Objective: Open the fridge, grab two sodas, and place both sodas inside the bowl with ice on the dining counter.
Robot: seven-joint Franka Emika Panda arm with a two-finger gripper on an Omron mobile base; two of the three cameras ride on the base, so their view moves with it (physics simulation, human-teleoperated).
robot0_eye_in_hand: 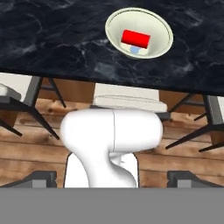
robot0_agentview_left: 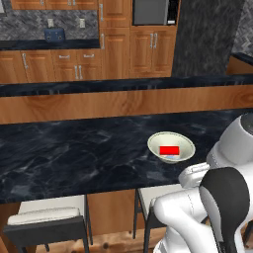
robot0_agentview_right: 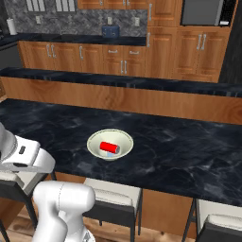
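Observation:
A cream-white bowl [robot0_agentview_left: 154, 140] [robot0_agentview_right: 94, 139] [robot0_eye_in_hand: 114, 22] stands on the black marble-veined dining counter [robot0_agentview_left: 74, 158] [robot0_agentview_right: 179, 151] [robot0_eye_in_hand: 52, 35]. One soda, a short red can [robot0_agentview_left: 169, 150] [robot0_agentview_right: 109, 148] [robot0_eye_in_hand: 135, 38], lies on its side in the bowl on pale blue ice [robot0_eye_in_hand: 135, 50]. In the hand view my gripper [robot0_eye_in_hand: 114, 179] is open with nothing between its dark fingertips [robot0_eye_in_hand: 41, 178], which are set far apart. It is pulled back from the counter's near edge, well short of the bowl. The fridge is out of view.
White-cushioned stools [robot0_agentview_left: 47, 212] [robot0_agentview_right: 113, 198] [robot0_eye_in_hand: 129, 103] stand under the counter's near edge above a wood floor. A raised wood-fronted ledge [robot0_agentview_left: 99, 104] runs behind the counter. Wooden cabinets [robot0_agentview_left: 148, 49] and a microwave [robot0_agentview_right: 201, 12] line the back wall.

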